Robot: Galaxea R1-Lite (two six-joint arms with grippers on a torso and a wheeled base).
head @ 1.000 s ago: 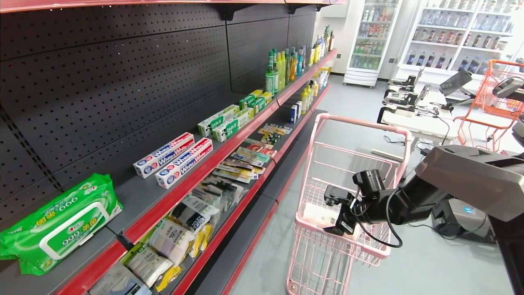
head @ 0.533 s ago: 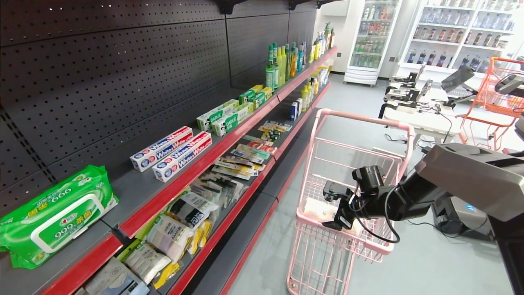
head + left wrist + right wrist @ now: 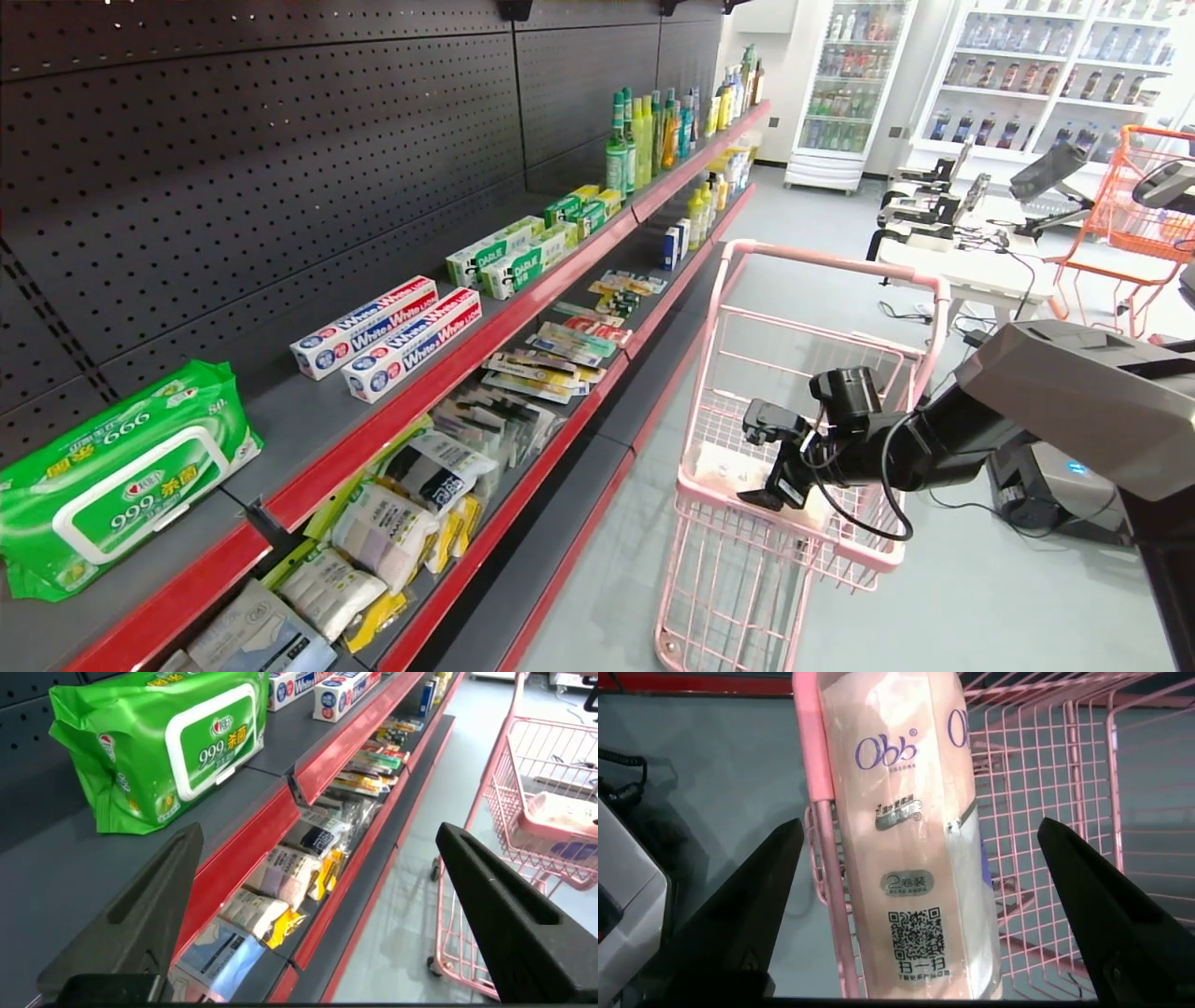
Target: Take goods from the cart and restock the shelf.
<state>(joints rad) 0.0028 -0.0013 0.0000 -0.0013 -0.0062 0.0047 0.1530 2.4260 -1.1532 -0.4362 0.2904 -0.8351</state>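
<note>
Peach pack [image 3: 906,812] in cart [image 3: 818,761] below right gripper [image 3: 920,859]

A pale peach plastic-wrapped soft pack [image 3: 896,784] lies flat in the basket of the pink wire cart [image 3: 822,266], its long side along the rim nearest me, printed face up, directly below my right tool [image 3: 917,831]. The cart stands in the aisle just beside the dark grey, red-edged shelf [image 3: 308,425]
</note>
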